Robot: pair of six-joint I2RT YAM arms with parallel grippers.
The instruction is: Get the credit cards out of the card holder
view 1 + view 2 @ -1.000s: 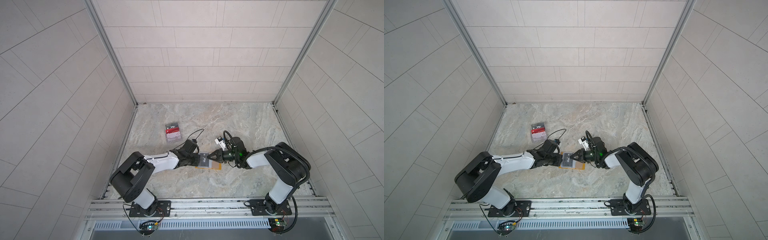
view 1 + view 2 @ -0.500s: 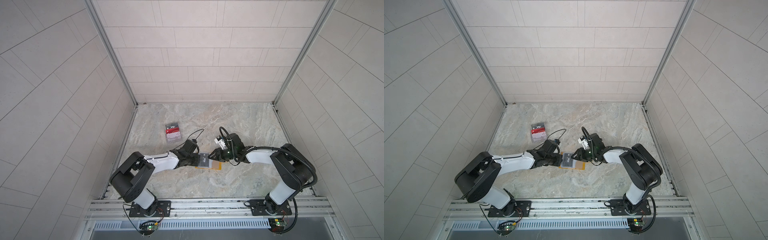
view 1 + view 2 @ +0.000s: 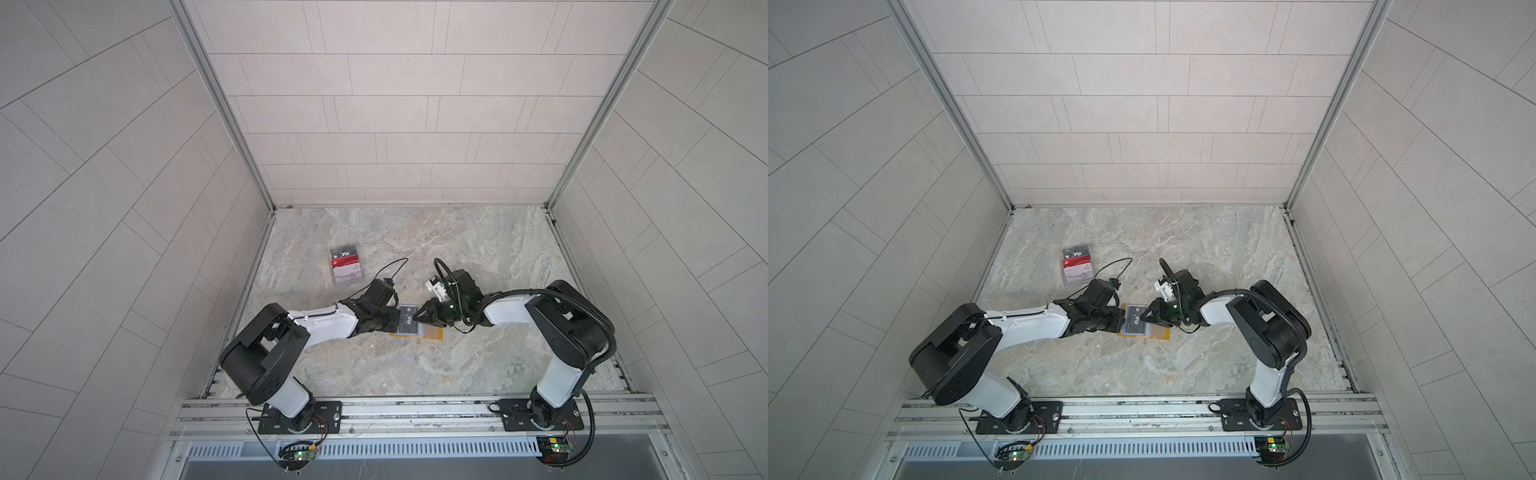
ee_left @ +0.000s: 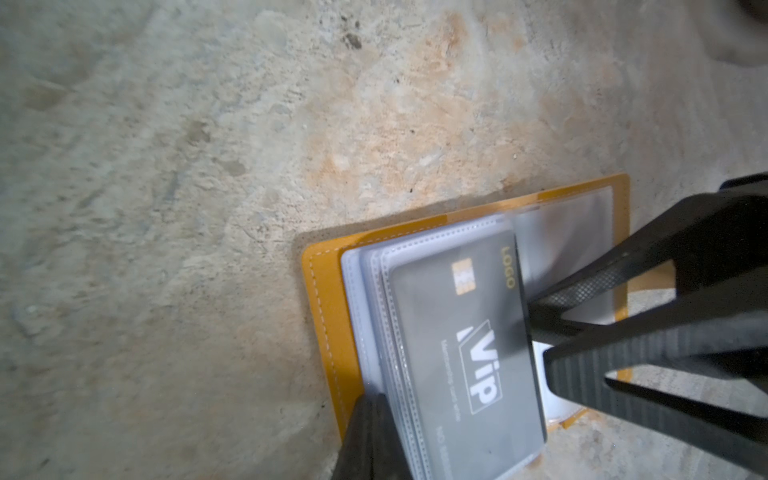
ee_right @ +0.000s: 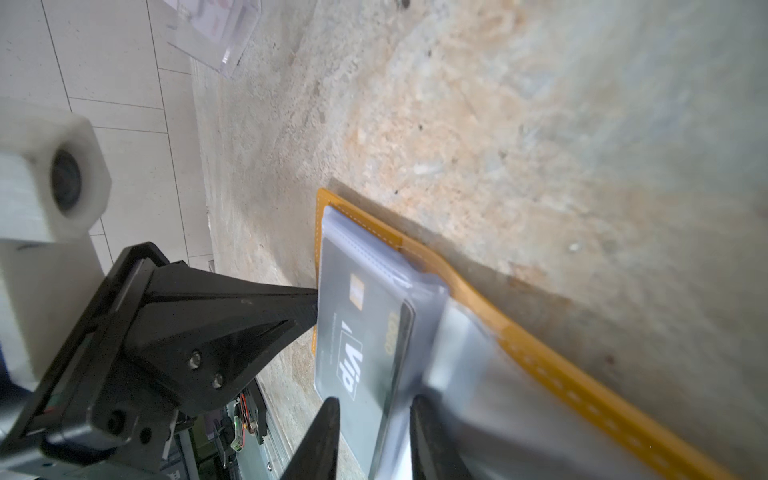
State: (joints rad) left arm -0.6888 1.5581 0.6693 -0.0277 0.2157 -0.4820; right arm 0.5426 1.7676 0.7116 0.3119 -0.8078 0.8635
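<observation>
While the left gripper [image 3: 392,322] is pressing its closed fingers [image 4: 368,432] onto the near-left edge of the card holder [image 4: 328,316], the right gripper [image 4: 538,332] is working at the opposite side. The holder is lying open and flat on the table [image 3: 415,249], between the 2 arms. The dark grey Vip card [image 4: 469,353] is sitting in the top clear sleeve [image 4: 374,299], its free edge facing the right arm. The right gripper's 2 fingers are standing partly open astride that edge, with no clamp showing.

Judgement: the step in hand is pinching and drawing out this card.
- Fingers should be closing on card only, not sleeve film.
- The pull should be running flat, straight out of the sleeve mouth, away from the left arm.
- The left arm should be pinning hard enough that the holder is not sliding along.

The clear stand [image 3: 347,270] is sitting well apart.
</observation>
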